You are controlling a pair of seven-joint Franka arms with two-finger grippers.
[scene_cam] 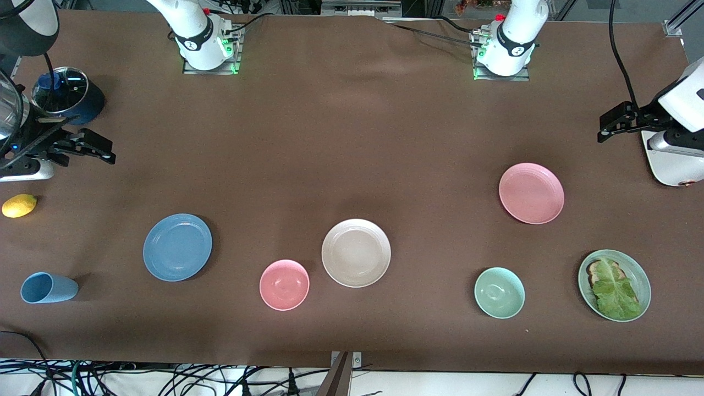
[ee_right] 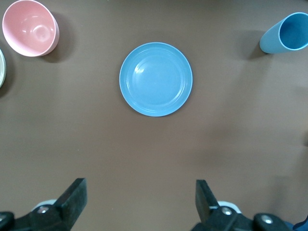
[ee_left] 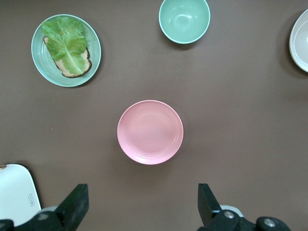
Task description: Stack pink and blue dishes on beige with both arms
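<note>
The beige plate [scene_cam: 356, 252] lies mid-table, near the front camera. Toward the right arm's end lies the blue plate [scene_cam: 177, 247], which fills the middle of the right wrist view [ee_right: 156, 79]. The pink plate [scene_cam: 531, 193] rests toward the left arm's end, a little farther from the front camera, and sits centred in the left wrist view [ee_left: 150, 132]. My left gripper [scene_cam: 608, 127] [ee_left: 143, 204] hangs open and empty over bare cloth beside the pink plate. Over bare cloth beside the blue plate my right gripper [scene_cam: 102, 147] [ee_right: 141, 199] hangs open and empty.
A pink bowl [scene_cam: 284, 284] sits between the blue and beige plates. A green bowl [scene_cam: 499, 292] and a green plate [scene_cam: 638, 275] with lettuce lie near the pink plate. At the right arm's end are a light blue cup [scene_cam: 48, 287], a lemon [scene_cam: 19, 205] and a lidded dark pot [scene_cam: 69, 102].
</note>
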